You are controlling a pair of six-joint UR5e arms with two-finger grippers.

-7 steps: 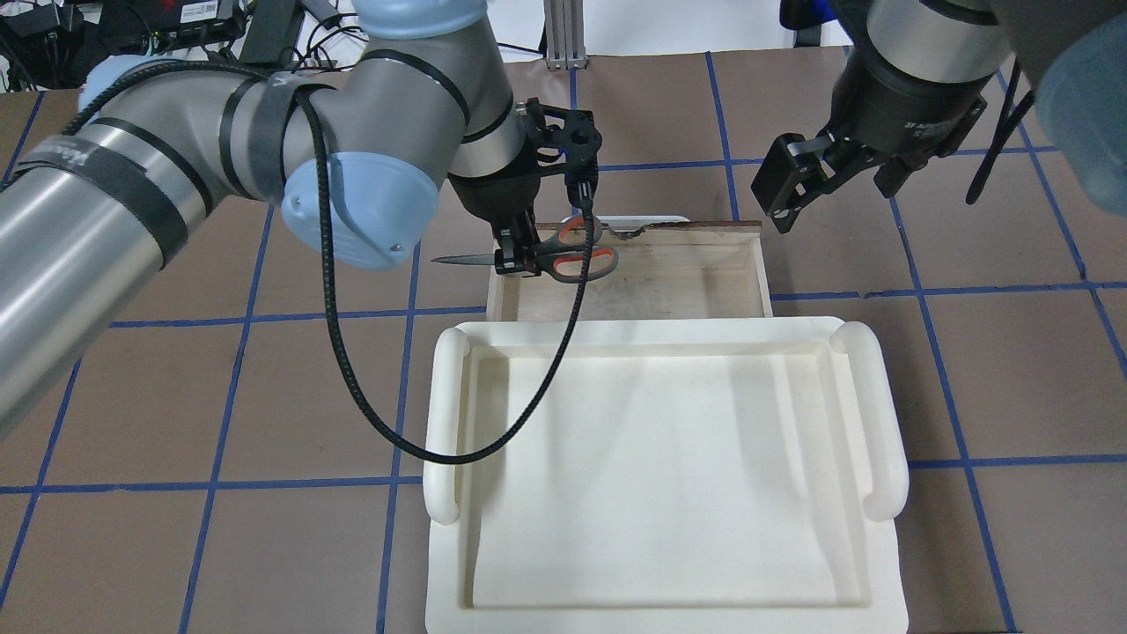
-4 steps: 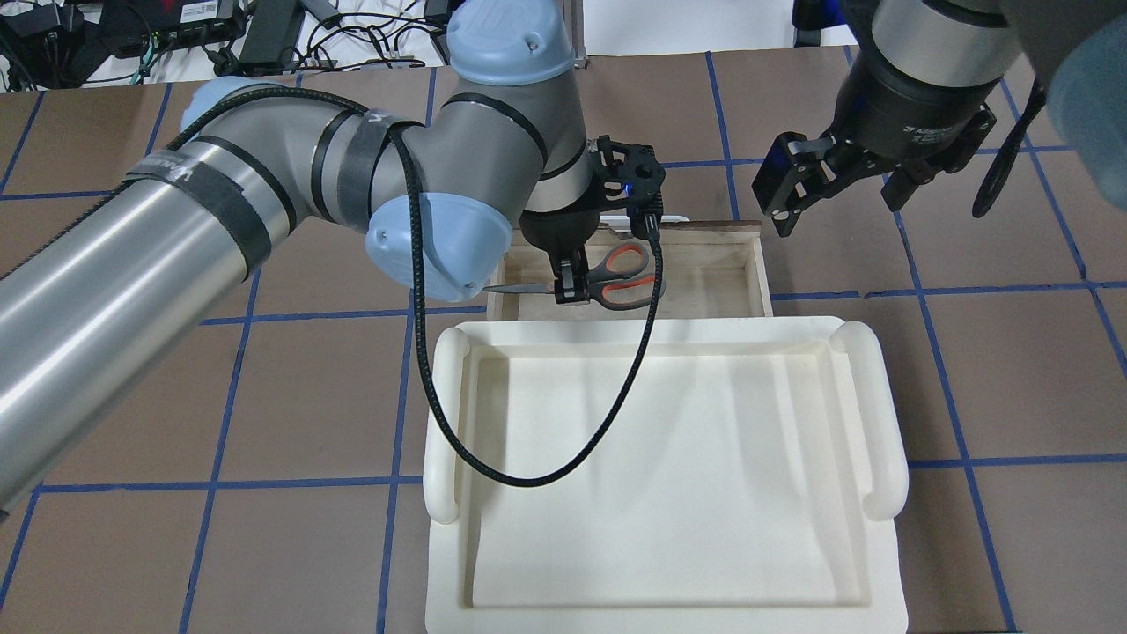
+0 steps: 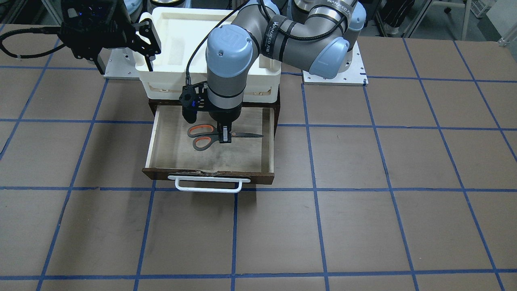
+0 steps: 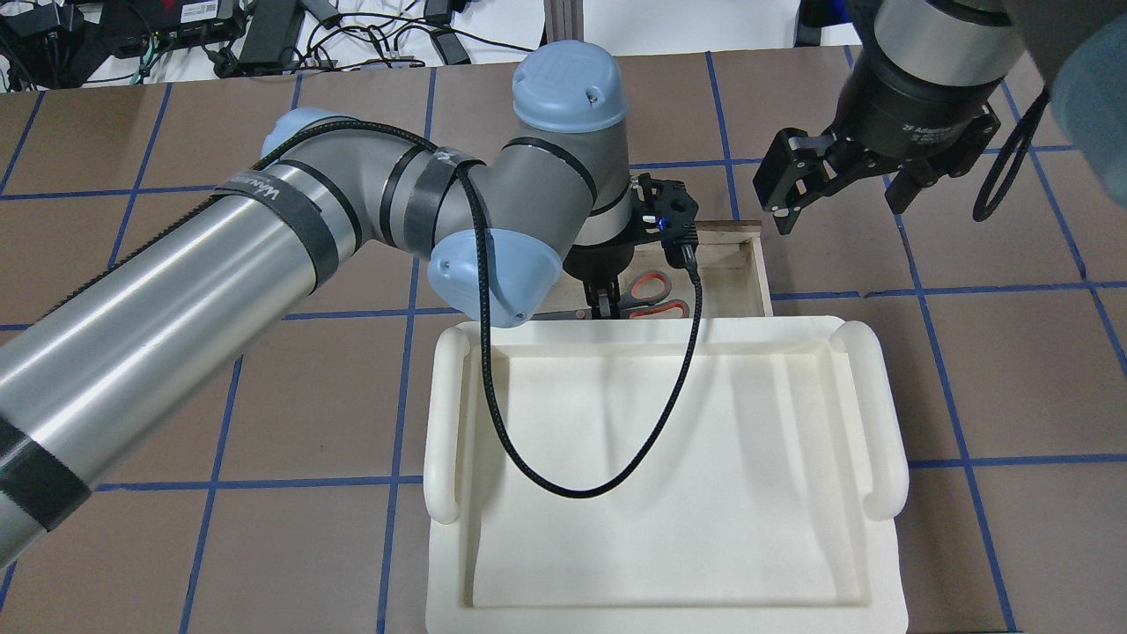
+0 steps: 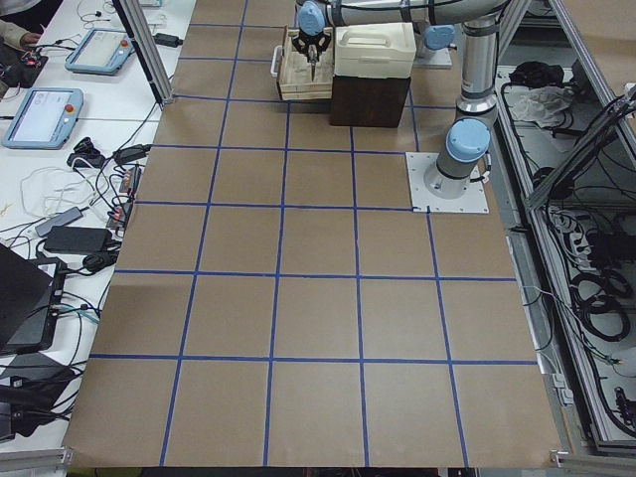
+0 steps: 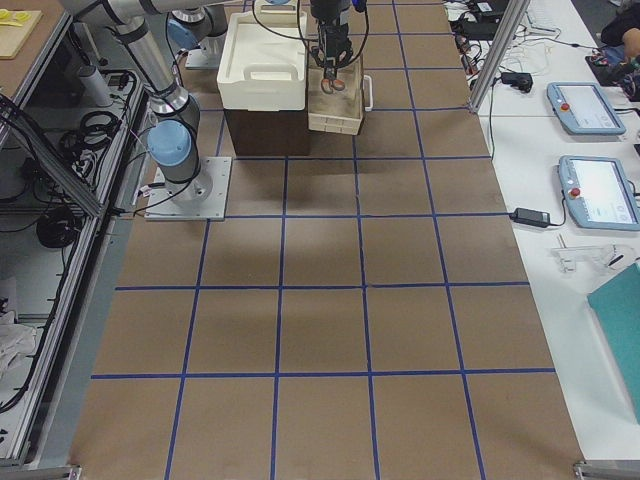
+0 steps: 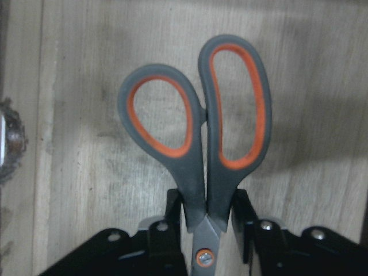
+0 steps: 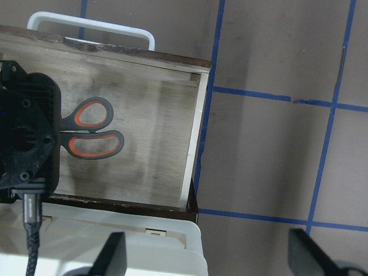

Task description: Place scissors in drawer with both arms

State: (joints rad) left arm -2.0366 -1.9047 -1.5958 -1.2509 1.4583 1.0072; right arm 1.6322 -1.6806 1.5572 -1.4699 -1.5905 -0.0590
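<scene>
1. Where the front-facing camera looks down, the left gripper [image 3: 225,136] is pinched narrow on the scissors [image 3: 203,136] near their pivot; the orange-lined loops stick out on one side of the grip and the dark blades on the other; the drawer [image 3: 152,141] stands open beneath it, its white handle [image 3: 208,187] out beyond the gripper; the right gripper [image 3: 123,50] is spread wide and holds nothing, well off to the side by the cream tray [image 3: 161,81].
2. From overhead, the left gripper points down into the drawer, with the scissors just past the tray's edge; the right gripper hangs wide above the table [image 4: 836,264], beyond the drawer's corner.
3. At both table ends, the grippers look too small to judge.
4. On the left wrist, the fingers [image 7: 172,206] clamp the handle shanks just ahead of the pivot screw; the loops reach straight ahead over pale wood; whether they touch it I cannot tell.
5. On the right wrist, the fingertips [image 8: 112,256] stand far apart; the scissors lie ahead, under the left gripper.
</scene>
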